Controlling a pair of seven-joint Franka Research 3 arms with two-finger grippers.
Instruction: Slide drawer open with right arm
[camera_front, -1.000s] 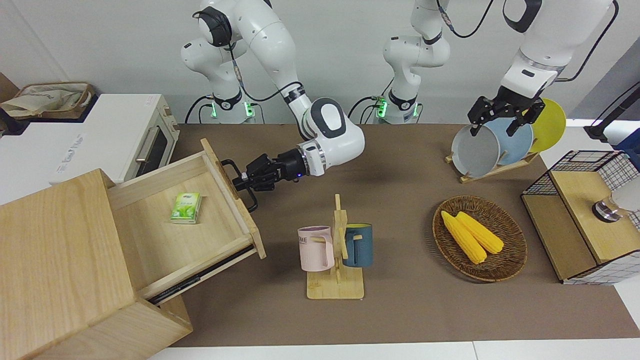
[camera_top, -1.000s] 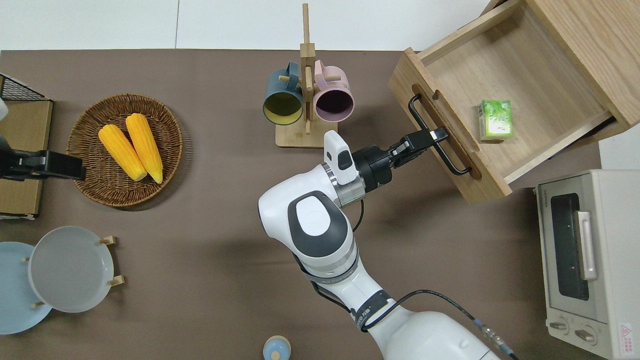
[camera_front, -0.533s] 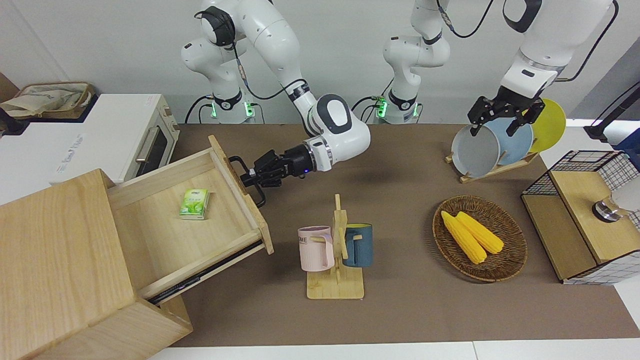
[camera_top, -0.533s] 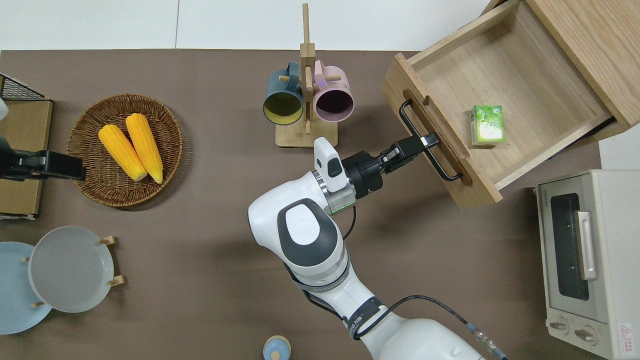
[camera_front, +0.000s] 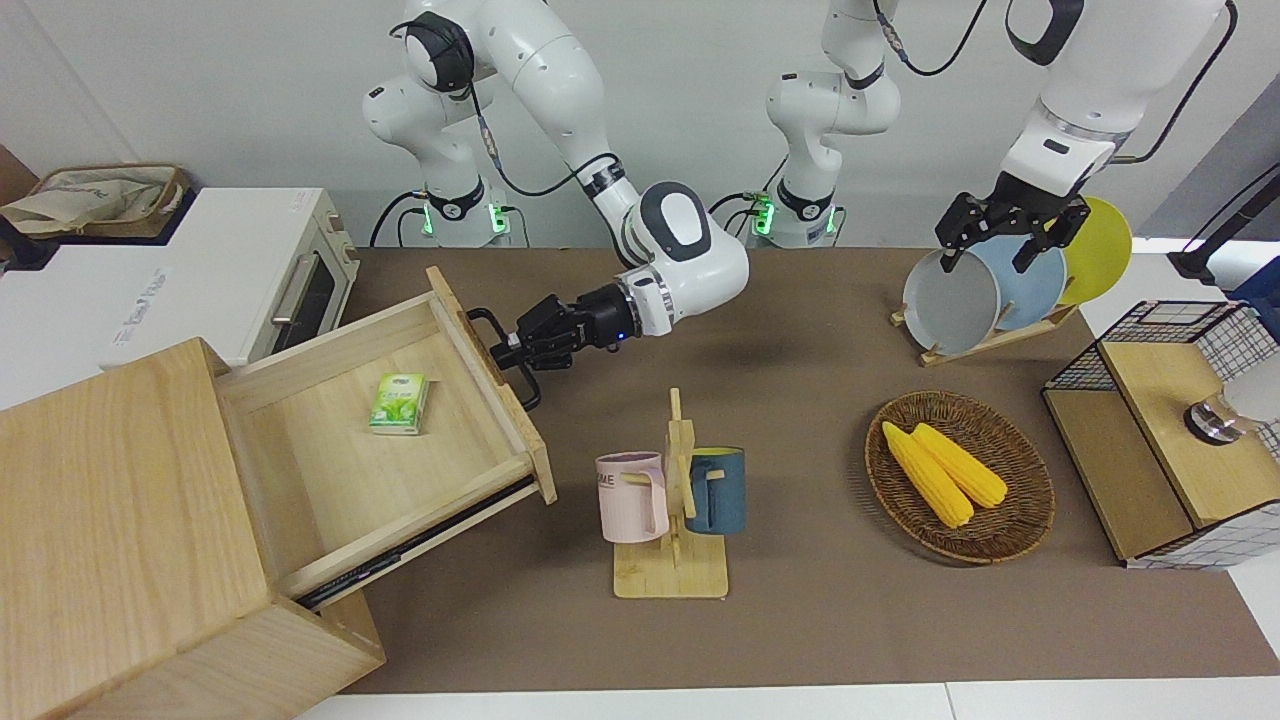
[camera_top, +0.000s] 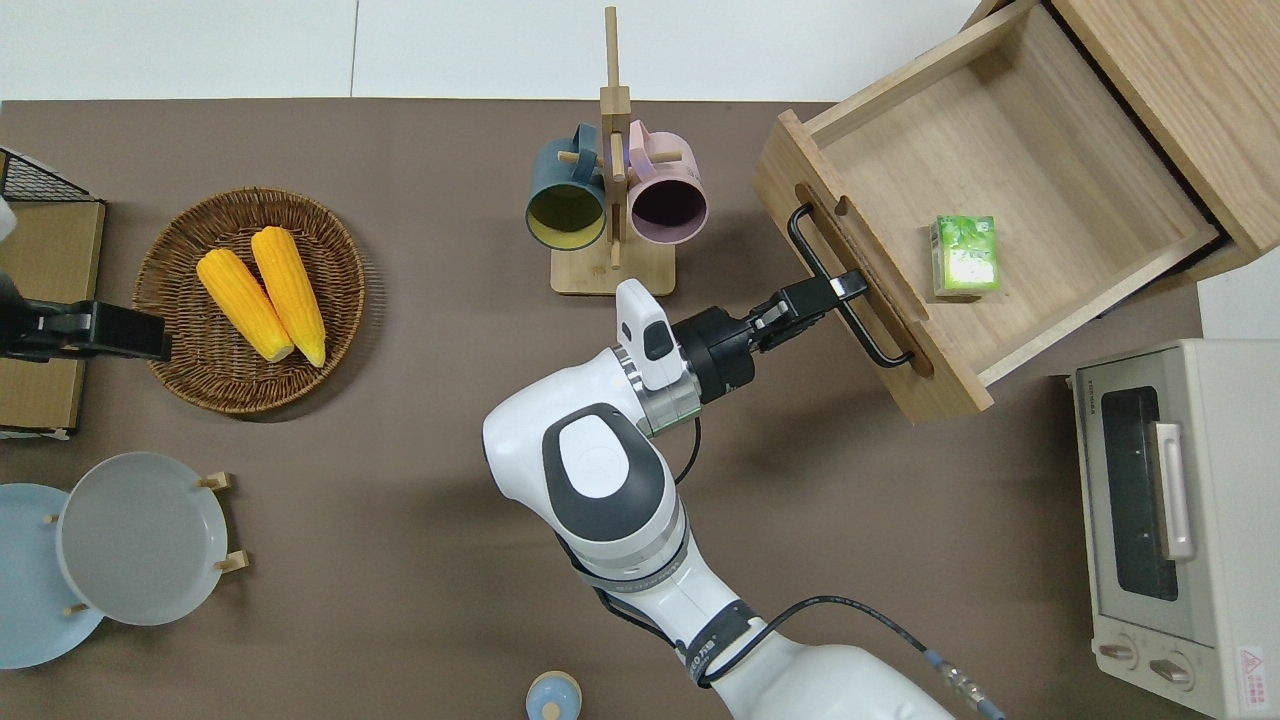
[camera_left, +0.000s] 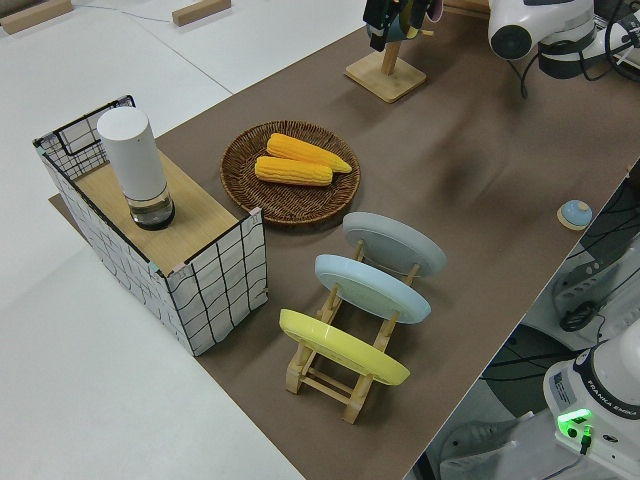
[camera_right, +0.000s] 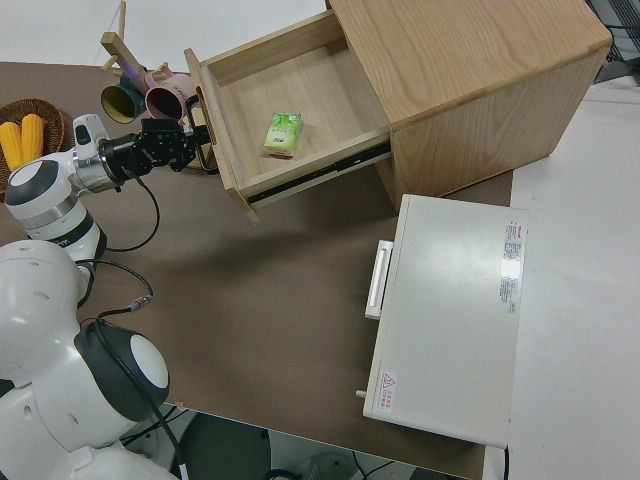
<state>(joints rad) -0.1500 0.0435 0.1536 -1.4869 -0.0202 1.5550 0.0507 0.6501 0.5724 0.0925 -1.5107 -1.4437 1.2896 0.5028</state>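
While the right gripper (camera_top: 838, 291) is clamping its fingers around the black bar handle (camera_top: 843, 300), the drawer (camera_top: 1010, 190) is standing well out of the light-wood cabinet (camera_front: 120, 520) at the right arm's end of the table. Inside it a small green packet (camera_top: 964, 256) is lying flat. A brown mat (camera_top: 420, 480) is covering the table, with white tabletop at its edges and a pale wall (camera_front: 250, 90) rising at the robots' backs. The left arm is sitting parked.
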